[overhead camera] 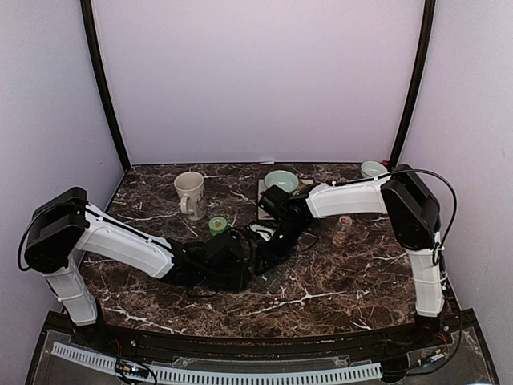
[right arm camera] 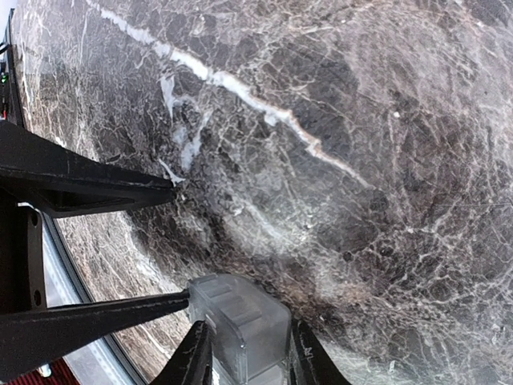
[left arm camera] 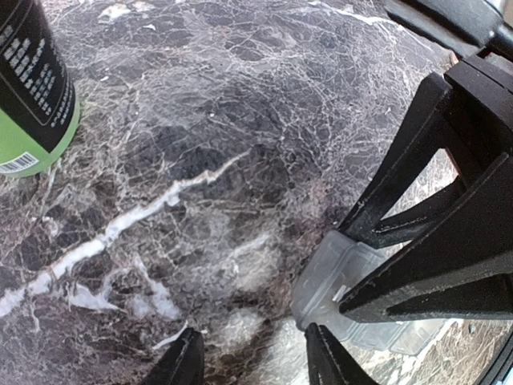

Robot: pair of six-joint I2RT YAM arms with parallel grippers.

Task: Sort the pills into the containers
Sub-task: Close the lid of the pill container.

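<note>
The containers [right arm camera: 240, 321] lie on the bench [right arm camera: 361, 160] at the lower middle of the right wrist view. The right pincer [right arm camera: 244, 357] is clamped on them, one finger on each side. The left pincer [left arm camera: 252, 357] stands apart over the bench, with the containers just right of its gap. Its right-hand finger [left arm camera: 325, 361] touches their corner.

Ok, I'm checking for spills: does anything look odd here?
Nothing stands out. The pill container is clamped in the right gripper, the left gripper open beside it; no loose pills show on the marble table; the mug stands upright.
</note>
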